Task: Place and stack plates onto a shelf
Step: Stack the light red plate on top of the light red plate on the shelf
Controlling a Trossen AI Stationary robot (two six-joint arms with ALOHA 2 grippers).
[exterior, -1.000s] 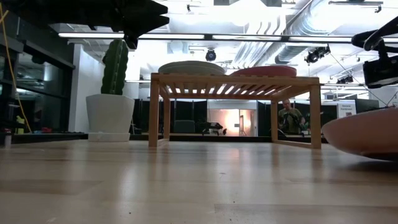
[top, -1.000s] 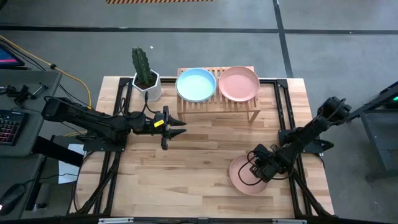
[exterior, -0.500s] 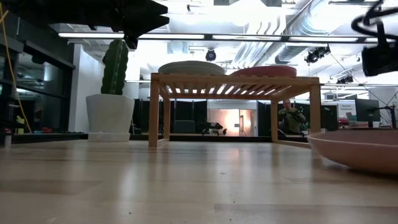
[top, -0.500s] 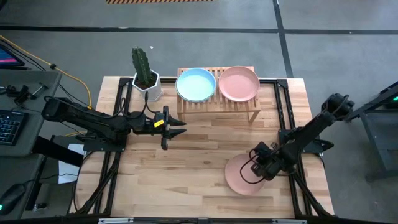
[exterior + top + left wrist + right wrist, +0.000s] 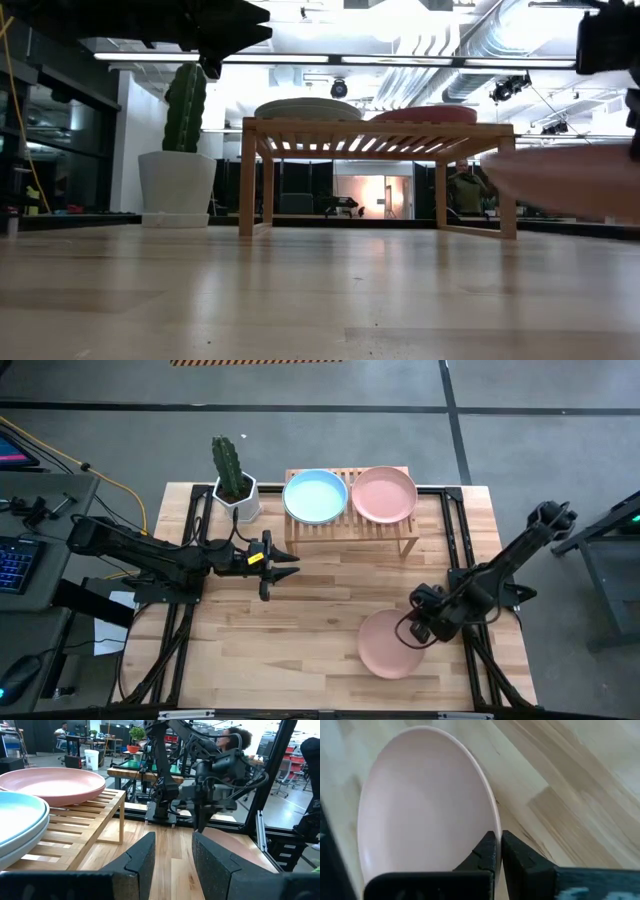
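right gripper (image 5: 418, 628) of mine pinches a pink plate's (image 5: 388, 643) rim, lifted clear to reach the shelf (image 5: 352, 525); left gripper (image 5: 285, 560) waits, fingers slightly apart.

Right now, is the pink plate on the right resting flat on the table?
No, the low view shows the pink plate lifted clear of the table, its rim gripped by the right pincer.

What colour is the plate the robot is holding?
Pink, seen best in the right wrist view.
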